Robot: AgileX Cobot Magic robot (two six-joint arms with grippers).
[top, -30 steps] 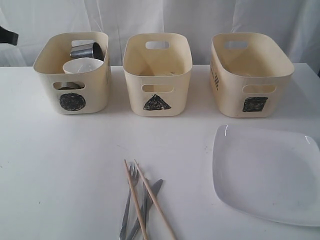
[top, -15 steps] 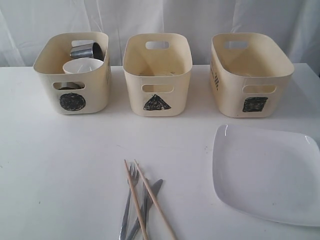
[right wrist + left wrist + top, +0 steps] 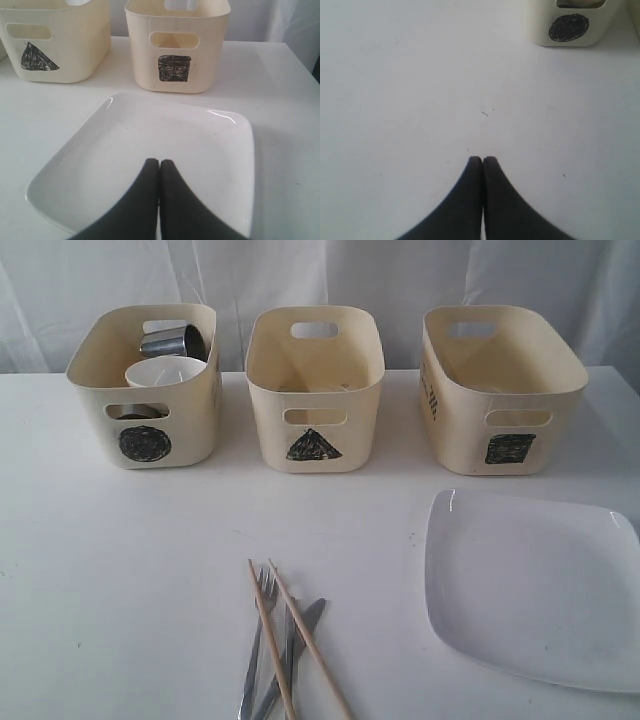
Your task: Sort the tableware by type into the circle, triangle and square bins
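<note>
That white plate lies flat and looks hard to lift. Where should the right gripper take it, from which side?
Probably the upturned rim of the plate, on the edge away from the square bin, coming low from there: it lies flat, so only that raised lip lets the fingers get under.

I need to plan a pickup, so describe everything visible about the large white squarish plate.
The large white squarish plate looks like glossy ceramic, with rounded corners, a shallow raised rim and a flat centre. It lies flat and empty on the white table, in front of the cream square-marked bin and apart from it, right of the steel cutlery and wooden chopsticks. Only the table touches it; its right edge runs out of the exterior view.
</note>
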